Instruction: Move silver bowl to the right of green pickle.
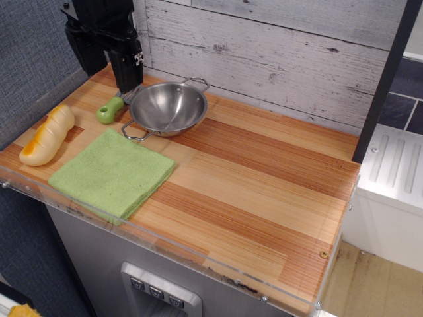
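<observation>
The silver bowl (168, 107) stands upright on the wooden counter at the back left, its wire loop handles at front left and back right. The green pickle (108, 111), a small light-green stub joined to a grey slotted spatula head (132, 93), lies just left of the bowl, close to its rim. My black gripper (104, 76) hangs above the pickle and the counter's back-left corner, left of the bowl. Its fingers (125, 76) stand apart and hold nothing. The spatula head is partly hidden behind one finger.
A flat green cloth (112, 173) lies in front of the bowl near the counter's front edge. A yellow-orange bread-shaped toy (47, 134) lies at the left edge. A white plank wall (277, 53) backs the counter. The wooden counter (264, 185) stretches to the right.
</observation>
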`<state>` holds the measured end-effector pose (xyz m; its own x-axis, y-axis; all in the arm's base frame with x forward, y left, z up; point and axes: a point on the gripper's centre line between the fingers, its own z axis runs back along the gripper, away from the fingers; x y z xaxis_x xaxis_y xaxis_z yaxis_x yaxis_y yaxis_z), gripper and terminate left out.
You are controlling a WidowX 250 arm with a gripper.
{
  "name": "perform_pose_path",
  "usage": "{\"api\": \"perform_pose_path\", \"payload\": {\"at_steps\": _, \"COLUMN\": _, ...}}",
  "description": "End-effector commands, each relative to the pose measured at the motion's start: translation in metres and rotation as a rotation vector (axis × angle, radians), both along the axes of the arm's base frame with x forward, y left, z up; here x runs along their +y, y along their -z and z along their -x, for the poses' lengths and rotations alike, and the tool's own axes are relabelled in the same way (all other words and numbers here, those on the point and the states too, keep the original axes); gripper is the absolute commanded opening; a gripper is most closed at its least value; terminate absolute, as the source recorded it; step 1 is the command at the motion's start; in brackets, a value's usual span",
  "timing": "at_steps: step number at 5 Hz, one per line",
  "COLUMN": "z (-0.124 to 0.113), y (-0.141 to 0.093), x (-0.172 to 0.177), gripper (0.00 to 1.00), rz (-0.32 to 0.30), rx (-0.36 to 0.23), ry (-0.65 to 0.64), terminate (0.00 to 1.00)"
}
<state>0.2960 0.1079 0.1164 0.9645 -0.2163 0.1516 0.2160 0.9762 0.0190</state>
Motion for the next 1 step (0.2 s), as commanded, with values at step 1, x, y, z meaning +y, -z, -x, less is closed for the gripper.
{"api": "perform_pose_path", "payload": {"at_steps": 1, "z": 0.0062, "y": -0.0161, "x": 0.0062, "gripper": 1.00, "rz": -0.021, "rx": -0.047, "ry": 0.003, "terminate": 1.00}}
